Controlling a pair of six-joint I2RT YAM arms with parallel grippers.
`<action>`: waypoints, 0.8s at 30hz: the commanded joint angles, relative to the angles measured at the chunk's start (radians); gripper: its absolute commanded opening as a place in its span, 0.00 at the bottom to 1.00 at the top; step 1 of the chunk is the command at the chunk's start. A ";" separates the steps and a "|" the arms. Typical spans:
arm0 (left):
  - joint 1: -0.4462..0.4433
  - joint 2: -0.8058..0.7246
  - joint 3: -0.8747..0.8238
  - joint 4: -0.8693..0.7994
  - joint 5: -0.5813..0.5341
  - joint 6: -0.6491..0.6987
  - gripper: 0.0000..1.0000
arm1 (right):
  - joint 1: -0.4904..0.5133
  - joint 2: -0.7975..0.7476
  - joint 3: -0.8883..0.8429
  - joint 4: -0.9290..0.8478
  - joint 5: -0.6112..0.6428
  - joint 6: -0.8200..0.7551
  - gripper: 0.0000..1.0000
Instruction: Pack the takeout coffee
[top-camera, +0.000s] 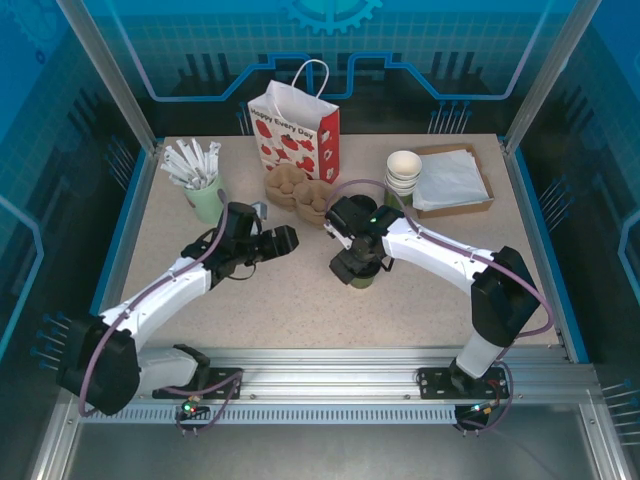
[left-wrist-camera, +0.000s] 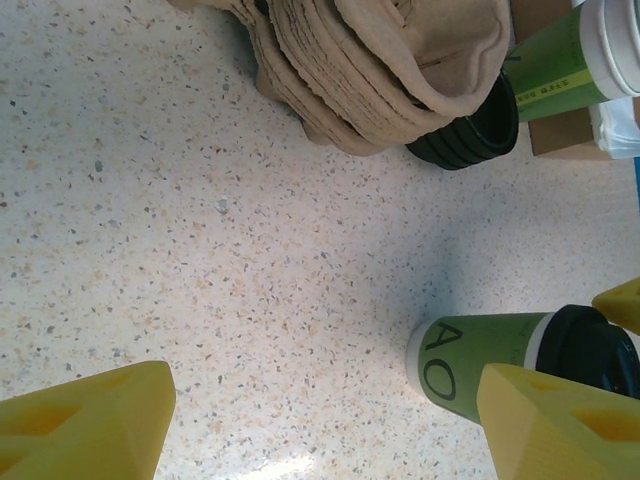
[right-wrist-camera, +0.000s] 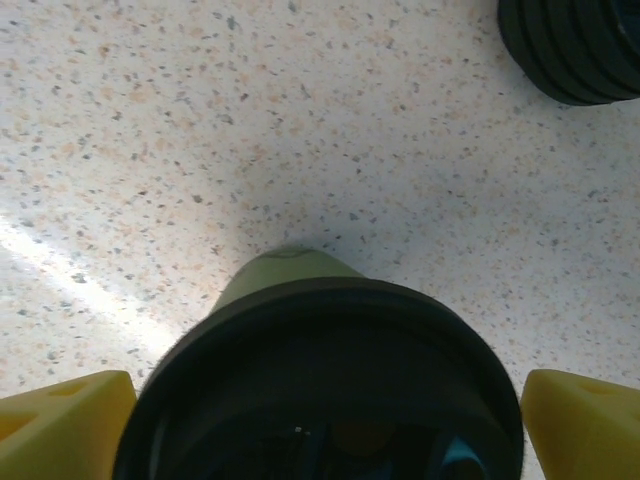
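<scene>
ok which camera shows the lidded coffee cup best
Left wrist: it shows the coffee cup side-on, with green wall, lettering and black lid all clear. Right wrist gives the lid top, blurred, between the fingers of the right claw. Top external catches a sliver beneath that claw.

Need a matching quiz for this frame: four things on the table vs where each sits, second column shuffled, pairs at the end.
Things:
1. takeout coffee
2. paper bag
3. stack of unlidded cups
4. green mug

Places:
A. far left of the table, holding white wrapped sticks
B. between the fingertips of the right gripper
C. far edge, middle, standing upright
D. just left of the napkin tray

Pairs: 1-B, 2-C, 3-D, 4-A
</scene>
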 joint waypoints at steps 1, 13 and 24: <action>0.010 0.061 0.098 0.005 -0.072 0.091 0.80 | -0.008 -0.042 0.043 0.049 -0.106 -0.006 1.00; 0.014 0.439 0.522 -0.118 -0.220 0.478 0.74 | -0.135 -0.233 0.029 0.292 -0.307 0.061 1.00; 0.065 0.698 0.798 -0.220 -0.080 0.759 0.71 | -0.205 -0.294 -0.061 0.294 -0.338 0.077 1.00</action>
